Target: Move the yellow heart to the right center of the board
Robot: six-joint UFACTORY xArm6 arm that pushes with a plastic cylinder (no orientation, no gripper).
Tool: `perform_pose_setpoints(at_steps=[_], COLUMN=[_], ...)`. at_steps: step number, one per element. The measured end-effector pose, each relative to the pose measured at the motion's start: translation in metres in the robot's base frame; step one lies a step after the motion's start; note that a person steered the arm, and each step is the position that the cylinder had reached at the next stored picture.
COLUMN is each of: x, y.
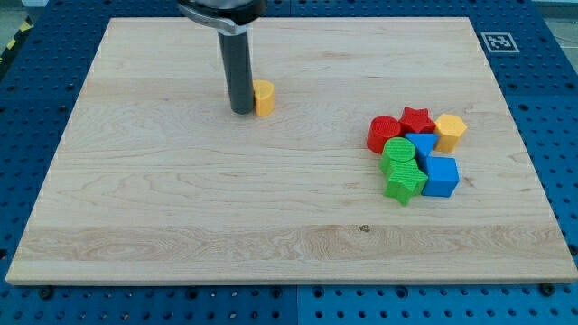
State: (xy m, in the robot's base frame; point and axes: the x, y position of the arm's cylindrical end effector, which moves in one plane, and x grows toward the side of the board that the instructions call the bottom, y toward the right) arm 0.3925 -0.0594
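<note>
**Yellow heart waits near the far edge, tip tight on its left**

Yellow heart (264, 97) sits on the tabletop (181, 208) toward the top edge, a little left of centre. My tip (242, 111) is planted just beside it on the view's left, touching or very nearly so. No pincer on this rig, only the rod, so nothing opens or shuts. The heart looks small, light and rigid; it should slide easily on the smooth wood, but could spin off the round rod unless pushed squarely on its left face.

Watch the traffic: a tight cluster sits toward the right edge, with red blocks (397, 129), yellow block (450, 131), green blocks (401, 168) and blue blocks (435, 167). It lies near the target zone, so the heart may bump into it.
</note>
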Motion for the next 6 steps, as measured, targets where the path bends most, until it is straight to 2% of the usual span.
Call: perform_pose_setpoints(at_steps=[1,5,6], x=[-0.015,-0.022,-0.036], y=[0.032,0.060,0.067])
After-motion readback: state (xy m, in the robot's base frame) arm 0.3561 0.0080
